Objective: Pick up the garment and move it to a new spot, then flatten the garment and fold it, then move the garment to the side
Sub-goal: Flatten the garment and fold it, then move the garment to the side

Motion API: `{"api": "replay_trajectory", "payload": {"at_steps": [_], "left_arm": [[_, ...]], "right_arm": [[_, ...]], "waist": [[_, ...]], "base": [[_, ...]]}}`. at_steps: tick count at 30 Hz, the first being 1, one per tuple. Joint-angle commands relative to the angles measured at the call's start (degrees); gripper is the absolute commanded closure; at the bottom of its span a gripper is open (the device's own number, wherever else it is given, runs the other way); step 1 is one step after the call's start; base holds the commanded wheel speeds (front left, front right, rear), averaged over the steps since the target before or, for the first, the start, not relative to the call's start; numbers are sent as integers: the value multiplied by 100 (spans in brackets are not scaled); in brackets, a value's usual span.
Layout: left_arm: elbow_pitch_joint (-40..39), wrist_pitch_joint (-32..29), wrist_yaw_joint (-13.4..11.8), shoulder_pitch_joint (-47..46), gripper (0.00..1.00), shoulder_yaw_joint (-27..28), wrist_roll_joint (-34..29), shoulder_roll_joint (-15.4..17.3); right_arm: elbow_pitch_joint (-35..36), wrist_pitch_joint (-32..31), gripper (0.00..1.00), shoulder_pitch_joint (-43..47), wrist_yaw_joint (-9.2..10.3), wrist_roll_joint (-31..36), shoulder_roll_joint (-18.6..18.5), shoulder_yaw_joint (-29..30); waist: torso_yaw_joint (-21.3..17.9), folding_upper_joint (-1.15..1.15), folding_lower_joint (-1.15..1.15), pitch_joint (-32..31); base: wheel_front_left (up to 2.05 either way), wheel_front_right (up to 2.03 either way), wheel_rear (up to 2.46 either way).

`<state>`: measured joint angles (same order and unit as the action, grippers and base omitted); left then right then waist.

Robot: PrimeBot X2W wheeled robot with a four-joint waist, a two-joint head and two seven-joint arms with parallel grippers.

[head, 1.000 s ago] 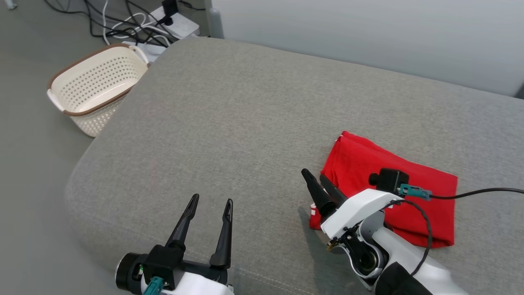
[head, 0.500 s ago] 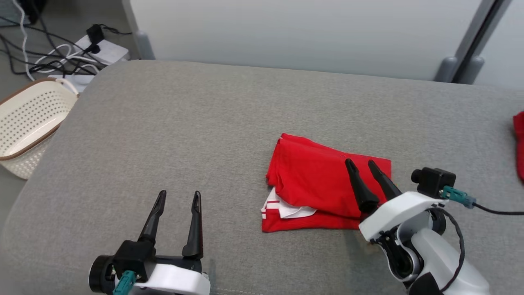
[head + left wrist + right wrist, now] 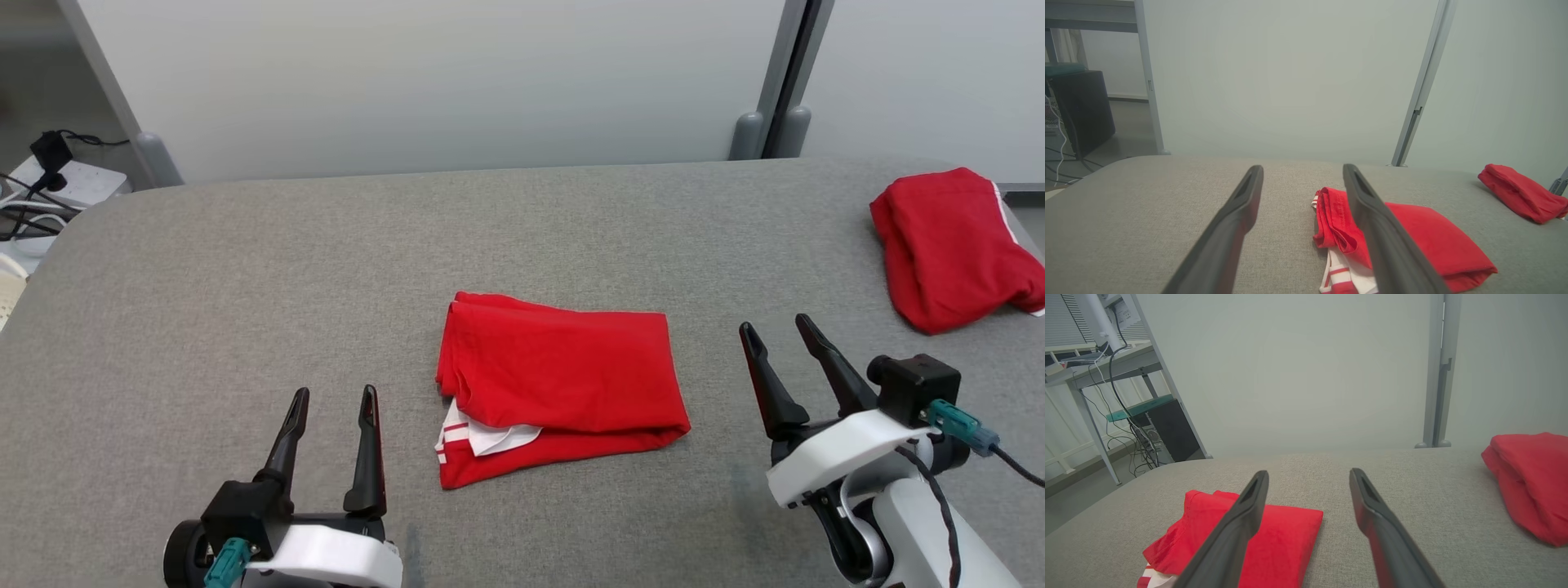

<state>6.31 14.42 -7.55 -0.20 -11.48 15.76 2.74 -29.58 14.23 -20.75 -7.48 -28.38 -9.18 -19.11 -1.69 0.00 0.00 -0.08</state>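
Note:
A red garment lies folded in a flat rectangle at the middle of the grey padded table, with white striped trim poking out at its near left corner. My left gripper stands open left of it, apart from the cloth. To its right my right gripper is open too, also clear of it. In the left wrist view the garment lies behind the right finger of the left gripper. In the right wrist view the garment sits left of the right gripper.
A second red garment lies bunched at the table's far right edge and is seen again as a red bundle in the right wrist view. A power strip with cables sits on the floor at the far left. A pale wall panel stands behind the table.
The head camera has swung to the right, so the whole picture shifted. My right gripper has come off the folded garment and now stands to its right. Both grippers stay open.

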Motion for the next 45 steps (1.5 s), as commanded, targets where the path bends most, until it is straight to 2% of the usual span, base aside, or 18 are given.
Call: {"api": "replay_trajectory", "payload": {"at_steps": [1,6,7,14,19,45], "left_arm": [[-120,58,16,-179,0,203,16,14],[-133,58,103,-175,0,231,-10,14],[-225,58,145,-125,0,281,-60,14],[-362,58,204,205,0,287,-30,14],[-418,58,244,375,0,291,-157,14],[-384,58,246,401,0,255,-391,14]], "right_arm": [[340,76,0,72,-1,167,1,-25],[1012,76,0,478,-1,510,-83,318],[1323,76,0,779,-1,677,-63,584],[1664,76,0,1430,-1,902,34,816],[1756,76,0,1677,-1,952,129,875],[1683,76,0,1704,-1,974,171,947]], "waist": [[-119,0,0,-75],[-173,0,0,-152],[-172,0,0,-217],[-119,0,0,-309],[-99,0,0,-334],[-1,0,0,-375]], "base": [[0,0,0],[0,0,0],[0,0,0],[0,0,0],[0,0,0],[0,0,0]]}}
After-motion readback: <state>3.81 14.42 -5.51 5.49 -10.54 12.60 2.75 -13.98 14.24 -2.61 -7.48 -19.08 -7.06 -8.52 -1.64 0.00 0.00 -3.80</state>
